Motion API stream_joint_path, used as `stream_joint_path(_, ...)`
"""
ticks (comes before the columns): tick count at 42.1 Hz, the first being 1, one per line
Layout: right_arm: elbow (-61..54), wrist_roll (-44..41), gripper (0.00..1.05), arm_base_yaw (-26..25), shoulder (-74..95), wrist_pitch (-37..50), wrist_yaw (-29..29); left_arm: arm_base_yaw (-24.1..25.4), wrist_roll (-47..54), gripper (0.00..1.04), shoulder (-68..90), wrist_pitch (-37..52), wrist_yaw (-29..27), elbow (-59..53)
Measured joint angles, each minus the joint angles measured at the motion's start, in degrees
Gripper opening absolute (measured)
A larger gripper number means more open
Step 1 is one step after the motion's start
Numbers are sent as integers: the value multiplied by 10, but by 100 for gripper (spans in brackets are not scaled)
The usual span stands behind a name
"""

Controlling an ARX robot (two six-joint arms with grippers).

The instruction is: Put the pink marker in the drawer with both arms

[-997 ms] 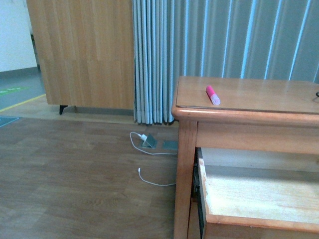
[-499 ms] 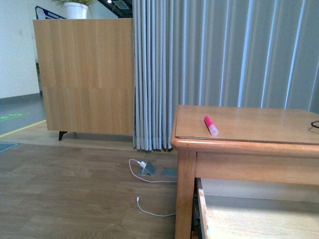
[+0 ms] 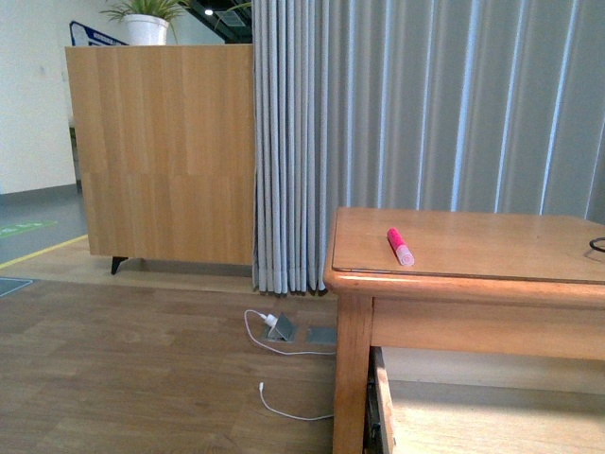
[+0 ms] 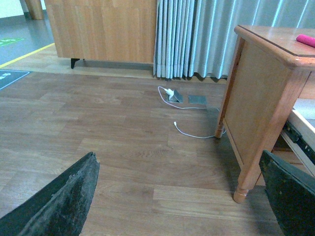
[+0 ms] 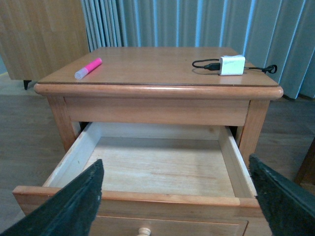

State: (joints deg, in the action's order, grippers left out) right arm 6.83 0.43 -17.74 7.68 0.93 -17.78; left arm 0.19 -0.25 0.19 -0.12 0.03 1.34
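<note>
The pink marker [image 3: 400, 245] lies on the dresser's top near its left front corner; it also shows in the right wrist view [image 5: 88, 68] and at the edge of the left wrist view [image 4: 306, 40]. The drawer [image 5: 231, 160] is pulled out and empty, its pale knob [image 5: 143, 230] at the front. My right gripper [image 5: 177, 206] is open in front of the drawer, holding nothing. My left gripper [image 4: 182, 206] is open above the floor, left of the dresser [image 4: 256, 88]. Neither arm shows in the front view.
A white charger with a black cable [image 5: 231, 65] lies on the dresser's top. A white cable and floor socket [image 3: 279, 326] lie by the grey curtain [image 3: 425, 104]. A wooden cabinet [image 3: 161, 151] stands at the back left.
The front view has tilted upward: the dresser and marker sit lower in the picture, less of the open drawer shows, and the plant on the cabinet has come into view.
</note>
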Motion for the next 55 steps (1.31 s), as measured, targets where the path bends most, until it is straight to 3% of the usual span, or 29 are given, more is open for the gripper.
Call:
stream_joint_path(44,-4,-2,96,1,0,0,2,0,0,99,0,0,0,0)
stream_joint_path(46,-4,-2,96,1,0,0,2,-14,-16,99,14,-19,-41,4)
stream_joint_path(49,-4,-2,96,1,0,0,2,-29,-36,99,81,5,-60,4)
stream_joint_path(55,-4,-2,96,1,0,0,2,-35,-37,99,249,135,-22,45)
